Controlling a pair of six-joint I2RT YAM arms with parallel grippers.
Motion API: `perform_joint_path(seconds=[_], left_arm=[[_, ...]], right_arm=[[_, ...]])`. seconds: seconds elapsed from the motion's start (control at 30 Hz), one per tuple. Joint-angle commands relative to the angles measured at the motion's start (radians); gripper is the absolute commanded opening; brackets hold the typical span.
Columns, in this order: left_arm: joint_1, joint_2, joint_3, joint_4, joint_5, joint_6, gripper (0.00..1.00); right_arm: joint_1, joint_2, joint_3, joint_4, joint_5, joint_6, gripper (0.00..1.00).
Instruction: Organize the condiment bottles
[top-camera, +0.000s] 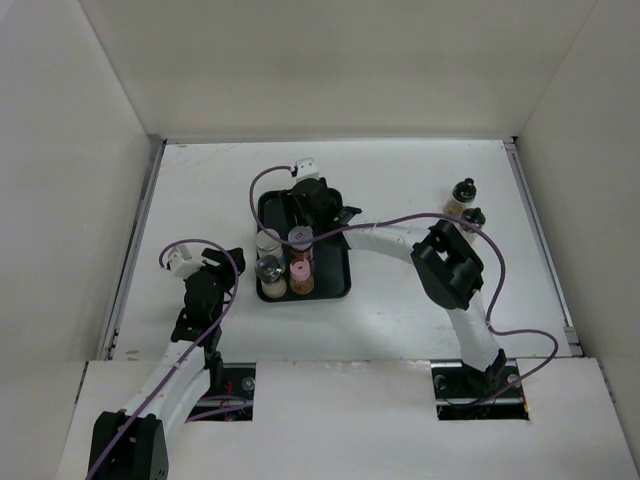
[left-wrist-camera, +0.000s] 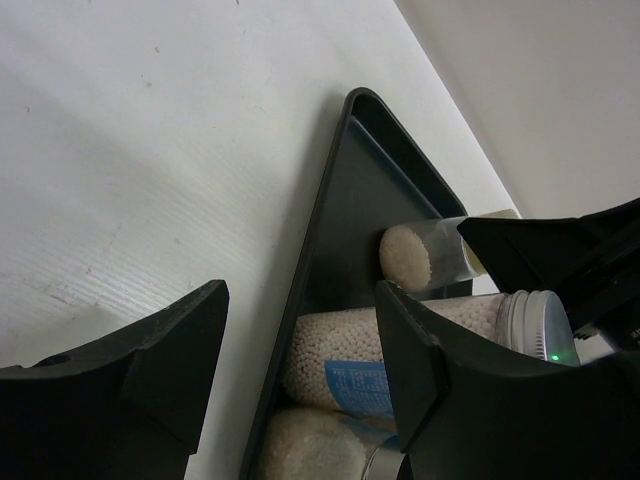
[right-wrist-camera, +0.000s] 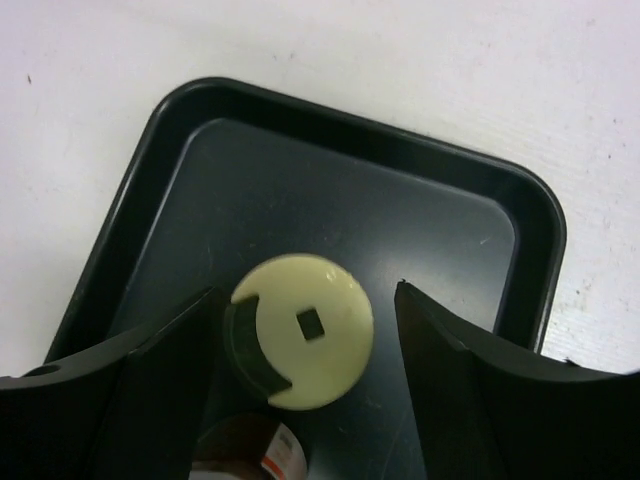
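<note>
A black tray (top-camera: 338, 282) holds several clear condiment bottles: white-capped (top-camera: 268, 243), lavender-capped (top-camera: 300, 237), clear-lidded (top-camera: 270, 270) and pink-capped (top-camera: 299, 268). My right gripper (top-camera: 314, 210) hangs over the tray's far end. In the right wrist view it (right-wrist-camera: 305, 290) is open around an upright pale-yellow-capped bottle (right-wrist-camera: 310, 330), with a gap on the right side. Two black-capped bottles (top-camera: 463, 195) (top-camera: 472, 218) stand on the table at the right. My left gripper (top-camera: 222, 268) (left-wrist-camera: 300, 290) is open and empty just left of the tray.
White walls close in the table on three sides. A brown-filled bottle (right-wrist-camera: 245, 450) stands right beside the yellow-capped one. The left wrist view shows the tray's left rim (left-wrist-camera: 320, 220) with bottles of pale grains (left-wrist-camera: 370, 350) behind it.
</note>
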Motion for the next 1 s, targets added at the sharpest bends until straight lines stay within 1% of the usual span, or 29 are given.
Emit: perform_joint_path(seconds=[0.0,0.1,0.17,0.23,0.3,0.33,0.4,0.43,0.5,0.53,0.6,0.63,0.67,0.73,0.77,0.83,0.97], left_arm=[[0.01,-0.01,0.002,0.044,0.007,0.005,0.59],[0.009,-0.004,0.003,0.046,0.008,0.007,0.59],[0.01,-0.013,-0.001,0.044,0.013,0.005,0.59],[0.01,-0.017,-0.001,0.043,0.005,0.007,0.59],[0.012,-0.012,0.002,0.043,0.013,0.005,0.59],[0.012,-0.016,-0.001,0.04,0.014,0.005,0.59],[0.015,-0.026,-0.003,0.035,0.011,0.005,0.59],[0.013,-0.023,-0.003,0.035,0.007,0.007,0.59],[0.012,-0.015,0.002,0.035,0.01,0.007,0.59],[0.012,-0.015,0.0,0.035,0.013,0.005,0.59],[0.007,-0.017,-0.001,0.04,0.005,0.007,0.59],[0.004,-0.009,0.0,0.044,0.002,0.008,0.59],[0.001,0.0,0.005,0.047,-0.004,0.011,0.59],[-0.001,0.006,0.006,0.047,0.0,0.011,0.59],[-0.001,0.0,0.005,0.047,0.004,0.011,0.59],[-0.004,-0.001,0.003,0.049,-0.006,0.011,0.59],[-0.008,0.01,0.005,0.054,-0.004,0.013,0.59]], right_arm=[[0.004,-0.134,-0.022,0.06,0.002,0.015,0.79],[0.001,-0.238,-0.07,0.078,-0.008,0.025,0.89],[-0.005,-0.303,-0.108,0.092,-0.009,0.031,0.92],[-0.027,-0.395,-0.172,0.11,0.0,0.037,0.93],[-0.066,-0.491,-0.257,0.141,0.009,0.06,0.91],[-0.091,-0.542,-0.307,0.156,0.018,0.069,0.88],[-0.152,-0.645,-0.41,0.164,0.064,0.094,0.78],[-0.181,-0.7,-0.462,0.156,0.099,0.115,0.7],[-0.246,-0.812,-0.565,0.138,0.165,0.153,0.47],[-0.283,-0.861,-0.614,0.13,0.198,0.167,0.42],[-0.35,-0.93,-0.686,0.11,0.257,0.173,0.42],[-0.395,-0.961,-0.721,0.089,0.296,0.18,0.45],[-0.439,-0.981,-0.746,0.058,0.333,0.184,0.55],[-0.517,-0.994,-0.781,0.008,0.394,0.186,0.79],[-0.55,-0.991,-0.794,-0.006,0.405,0.184,0.88],[-0.597,-0.977,-0.82,-0.003,0.393,0.192,0.96],[-0.656,-0.903,-0.825,0.02,0.295,0.216,0.99]])
